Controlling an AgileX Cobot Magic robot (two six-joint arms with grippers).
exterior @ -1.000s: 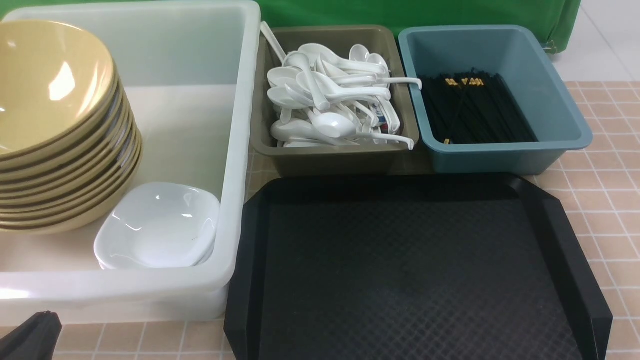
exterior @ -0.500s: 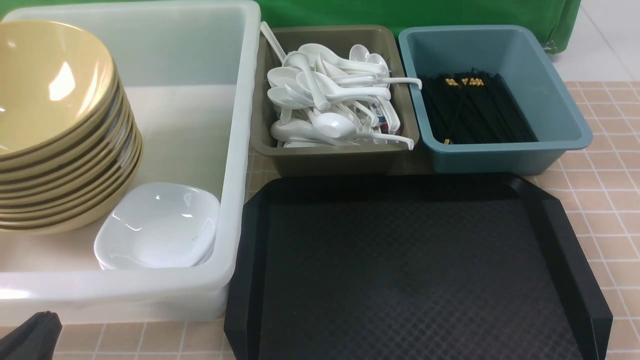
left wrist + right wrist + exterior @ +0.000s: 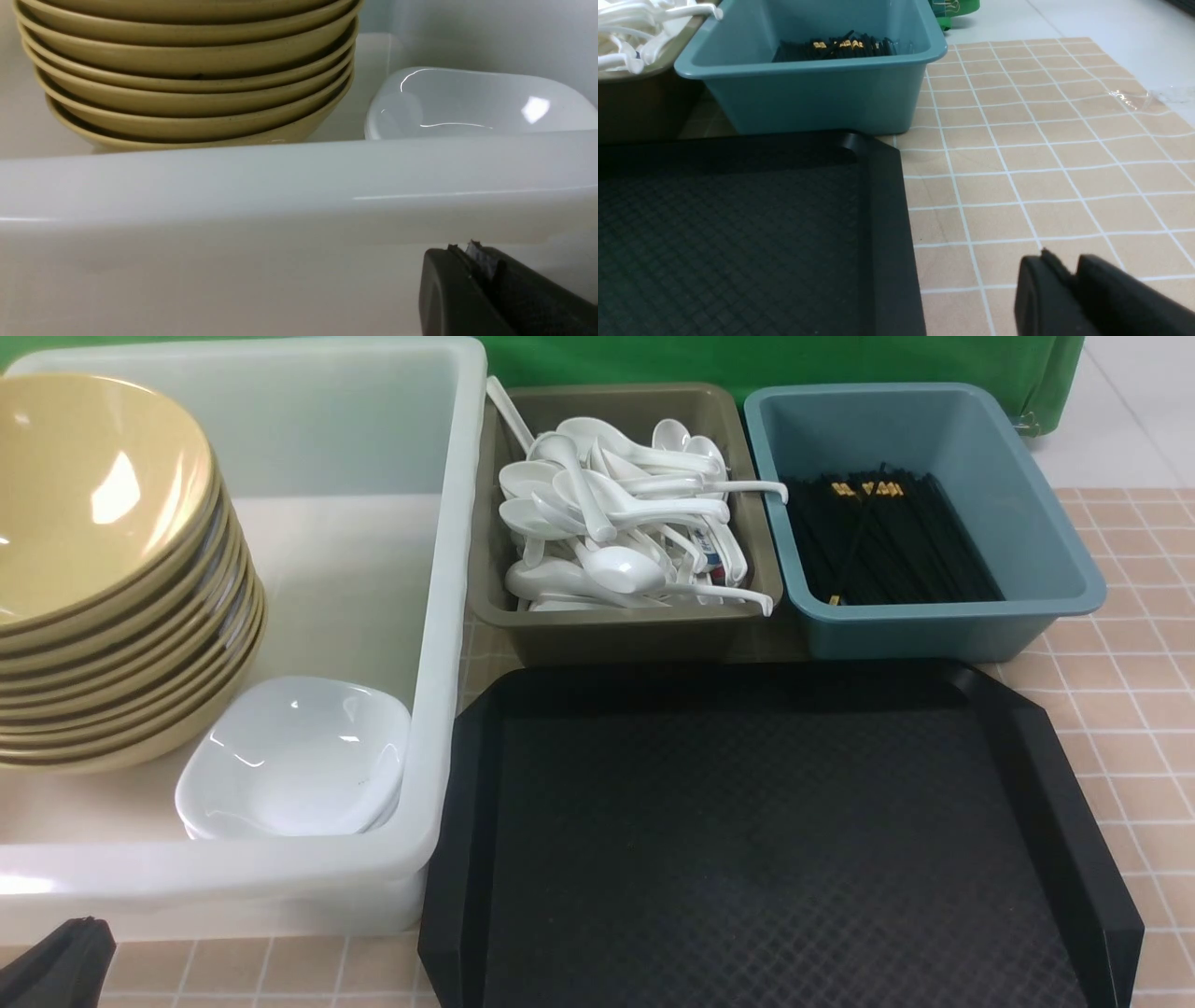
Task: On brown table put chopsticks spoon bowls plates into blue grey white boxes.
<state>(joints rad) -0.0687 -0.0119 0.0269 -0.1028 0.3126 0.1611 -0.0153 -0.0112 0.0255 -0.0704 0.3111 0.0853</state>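
Tiled brown table (image 3: 1134, 644) carries white box (image 3: 448, 616), olive-grey box (image 3: 616, 635), teal-blue box (image 3: 934, 630), black tray (image 3: 775, 840); tray nearest jaws.

The light is bright and even, coming from above. White glare spots lie on the yellow bowls (image 3: 103, 495) at the upper left and on the white plates (image 3: 294, 756). A soft shadow falls under the boxes onto the black tray (image 3: 766, 859). The front view is sharp. In the right wrist view the dark fingers at the lower right are blurred.
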